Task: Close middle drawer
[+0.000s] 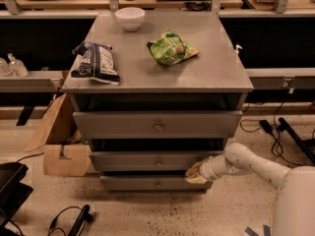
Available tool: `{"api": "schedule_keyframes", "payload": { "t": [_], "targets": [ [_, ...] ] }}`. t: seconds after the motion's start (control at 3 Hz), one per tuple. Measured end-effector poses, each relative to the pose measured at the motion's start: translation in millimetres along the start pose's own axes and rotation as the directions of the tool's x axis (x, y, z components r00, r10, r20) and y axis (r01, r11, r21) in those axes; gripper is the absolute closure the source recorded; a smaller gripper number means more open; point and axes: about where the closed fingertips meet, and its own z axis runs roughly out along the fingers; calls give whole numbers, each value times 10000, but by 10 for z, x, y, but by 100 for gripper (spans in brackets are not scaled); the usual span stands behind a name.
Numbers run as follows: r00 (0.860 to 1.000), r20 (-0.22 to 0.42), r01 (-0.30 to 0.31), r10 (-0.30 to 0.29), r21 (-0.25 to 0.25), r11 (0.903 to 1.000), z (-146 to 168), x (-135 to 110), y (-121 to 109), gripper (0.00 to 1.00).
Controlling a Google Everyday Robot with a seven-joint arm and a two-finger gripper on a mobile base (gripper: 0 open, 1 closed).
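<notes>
The middle drawer point(147, 160) is the grey front with a small brass knob point(158, 162), between a taller top drawer point(123, 124) and a narrower bottom drawer point(133, 183). A dark gap shows above its front, so it stands somewhat pulled out. My gripper point(196, 173) is at the lower right end of the middle drawer front, touching or very close to it. My white arm point(246, 163) reaches in from the lower right.
On the cabinet top point(206, 73) lie a white bowl point(130, 17), a dark snack bag point(95, 62) and a green chip bag point(171, 48). A cardboard box point(59, 146) stands left of the cabinet. Cables point(275, 132) lie on the floor at right.
</notes>
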Motion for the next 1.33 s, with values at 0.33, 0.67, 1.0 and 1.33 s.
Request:
{"api": "schedule_keyframes", "payload": {
  "t": [0.33, 0.67, 1.0, 1.33],
  "targets": [
    [10000, 26, -1, 1, -69, 10000, 37, -8, 37, 0],
    [10000, 33, -1, 1, -88, 10000, 48, -10, 43, 3],
    [10000, 48, -1, 2, -126, 9999, 70, -16, 56, 26],
    [10000, 64, -2, 3, -168, 9999, 94, -21, 71, 49]
  ]
}}
